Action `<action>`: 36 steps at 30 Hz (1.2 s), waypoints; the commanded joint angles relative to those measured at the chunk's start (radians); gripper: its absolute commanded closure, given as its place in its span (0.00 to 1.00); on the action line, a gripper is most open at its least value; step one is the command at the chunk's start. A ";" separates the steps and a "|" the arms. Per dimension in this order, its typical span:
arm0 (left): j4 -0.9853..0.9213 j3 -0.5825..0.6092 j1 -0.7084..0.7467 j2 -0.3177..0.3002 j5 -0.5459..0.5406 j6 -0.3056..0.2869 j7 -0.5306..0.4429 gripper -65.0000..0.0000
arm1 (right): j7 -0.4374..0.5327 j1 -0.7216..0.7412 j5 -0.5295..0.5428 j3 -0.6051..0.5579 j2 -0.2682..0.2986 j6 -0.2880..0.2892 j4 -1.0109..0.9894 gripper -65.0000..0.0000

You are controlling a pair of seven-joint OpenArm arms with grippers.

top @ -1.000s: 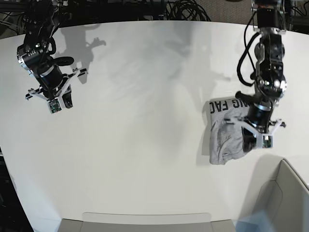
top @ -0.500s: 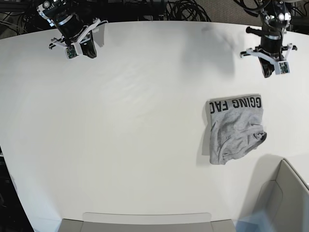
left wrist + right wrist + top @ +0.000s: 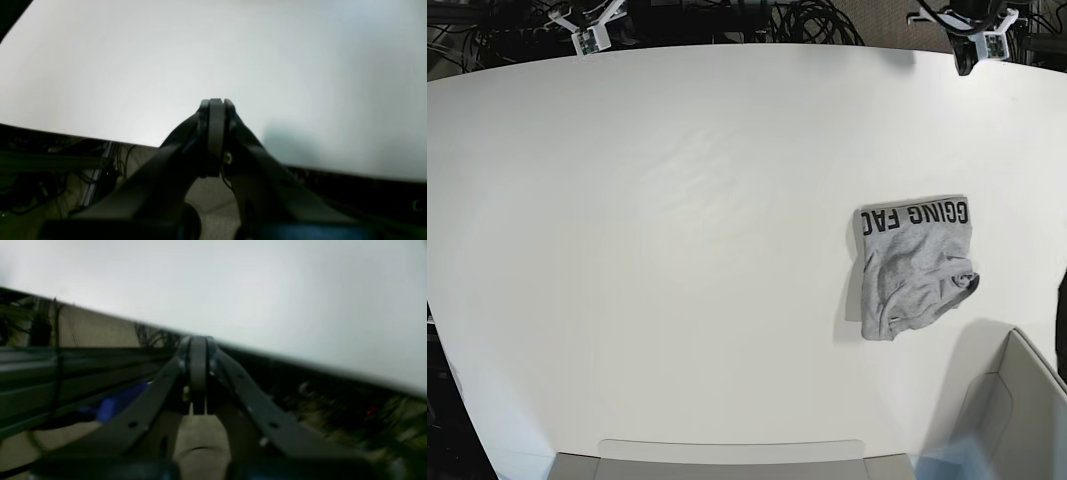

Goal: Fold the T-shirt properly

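Overhead, the base view shows the T-shirt [image 3: 914, 268] lying alone on the white counter [image 3: 677, 250], toward the side served by the left arm and close to the near corner where a grey bin [image 3: 1012, 410] stands. It is a compact bundle, not a flat packet: a strip of black lettering shows along its far edge, while the lower part is rumpled, with a bunched lobe poking out toward the bin. Both arms are drawing back past the far edge of the counter, well apart from the cloth, the left claw [image 3: 972, 45] at one far corner and the right claw [image 3: 590, 28] at the other. If the job is taken as finished here, the risk is a fold that does not pass as proper, since the loose lobe and creases may let the bundle spring open. From the left wrist, the left claw [image 3: 216, 106] has its fingers pressed together with nothing between them, over bare counter at its edge; no cloth is in sight, so any correction would mean a long reach back, and a pinch on the top layer alone could drag the bundle open or toward the bin. From the right wrist, blurred, the right claw [image 3: 197, 343] is likewise closed and empty, hanging past the counter rim above cables and framing; a careless sweep back in could snag there.
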 commanded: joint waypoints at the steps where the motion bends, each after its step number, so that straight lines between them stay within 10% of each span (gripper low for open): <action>1: -0.016 0.003 0.045 -0.006 0.000 0.008 -0.053 1.00 | 0.023 -0.032 0.019 0.003 -0.016 0.006 0.014 1.00; 5: -0.171 0.046 0.110 -0.029 0.001 0.008 -0.246 1.00 | 0.049 -0.095 0.019 0.001 -0.062 0.006 -0.025 1.00; 14: -0.632 0.154 0.033 -0.040 0.001 0.008 -0.510 1.00 | 0.425 -0.073 0.017 -0.001 -0.041 0.006 -0.505 1.00; 23: -1.399 0.356 -0.407 0.035 0.000 0.008 -0.525 1.00 | 0.479 0.200 -0.141 0.004 0.073 0.006 -1.010 1.00; 28: -1.944 0.366 -0.736 0.097 0.001 0.008 -0.619 1.00 | 0.660 0.375 -0.150 0.003 0.153 0.003 -1.405 1.00; 34: -1.944 0.367 -0.875 0.106 0.001 0.008 -0.582 1.00 | 0.804 0.617 -0.150 0.003 0.280 -0.020 -1.932 1.00; 36: -1.944 0.415 -0.907 0.104 0.001 0.013 -0.444 1.00 | 0.855 0.669 -0.152 -0.004 0.314 -0.144 -2.036 1.00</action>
